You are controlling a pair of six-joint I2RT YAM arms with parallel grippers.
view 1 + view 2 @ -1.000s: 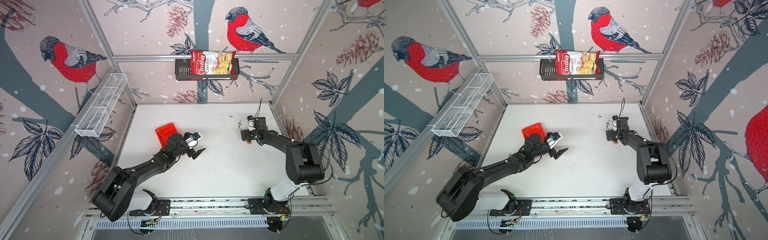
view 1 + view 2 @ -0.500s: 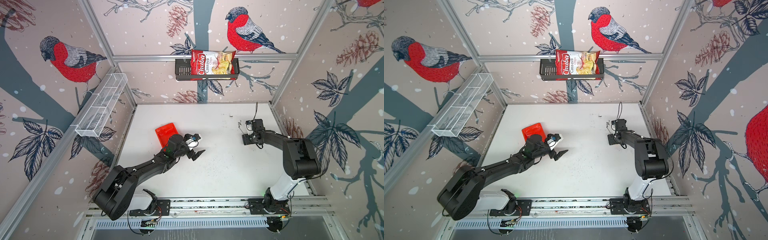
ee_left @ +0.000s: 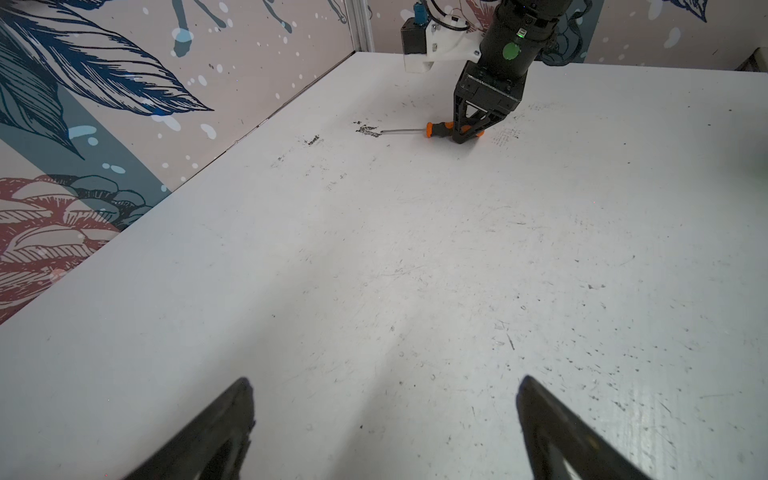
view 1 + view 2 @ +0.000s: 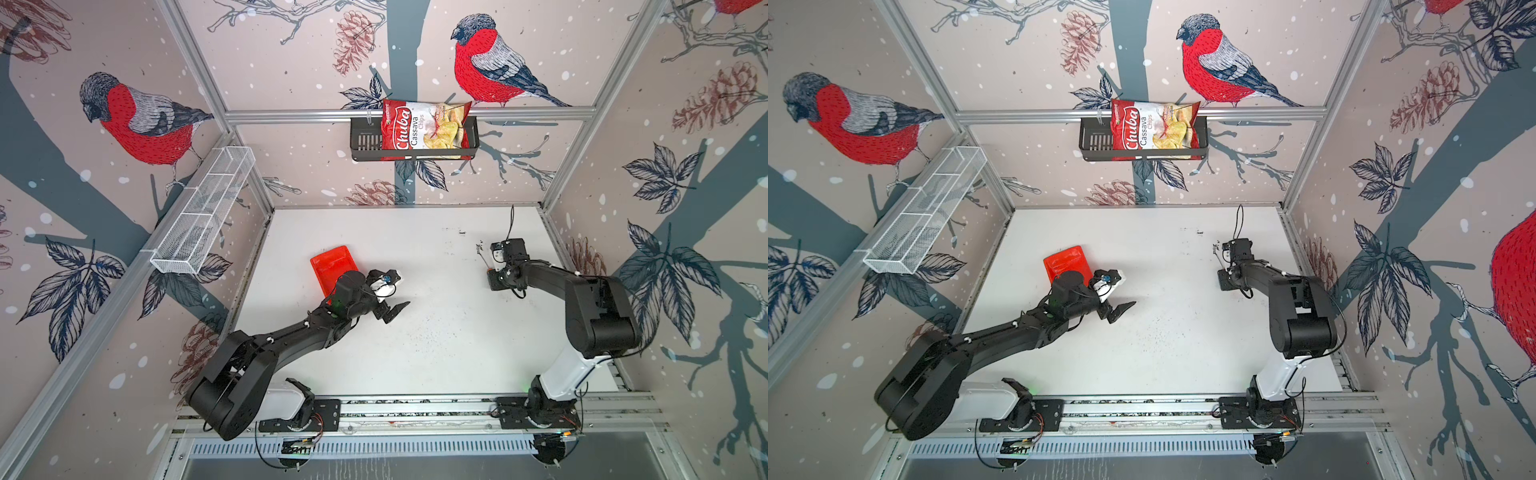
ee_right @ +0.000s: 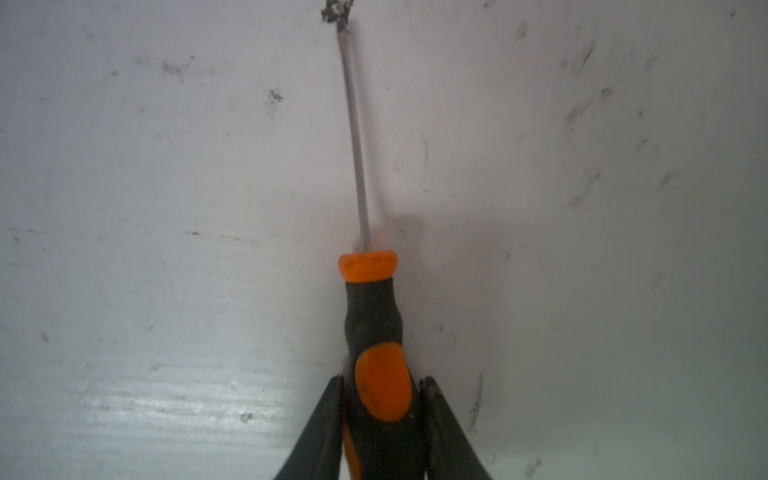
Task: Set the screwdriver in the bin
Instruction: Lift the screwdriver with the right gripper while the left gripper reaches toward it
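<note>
While the two arm bases sit on the rail at the near edge, the work goes on farther in, over the scuffed white tabletop (image 4: 436, 353). Nearest of the working parts is the left pincer (image 4: 392, 312), hovering left of centre with its jaws wide apart and nothing between them, as the left wrist view shows. Farther back and across on the right side, the right pincer (image 5: 382, 386) points down at the tabletop, its jaws clamped on the rear of the screwdriver (image 5: 372, 320) by its orange-and-black handle. Judging from the left wrist view, the tool lies flat on the tabletop, not yet raised. Its thin shaft runs toward the back wall, ending at a dark smudge. About as far back on the left side sits the bin (image 4: 330, 262), its near corner hidden under the left arm's wrist in both top views. What shows of it holds nothing, and it is well apart from the screwdriver. Farthest off, a white wire basket (image 4: 203, 216) hangs on the left wall and a black basket (image 4: 363, 141) with a bag of chips (image 4: 424, 129) on the back wall.

By my reading the grasp is made. The lift, the carry leftward across the tabletop and the release over the bin are all left to do.
</note>
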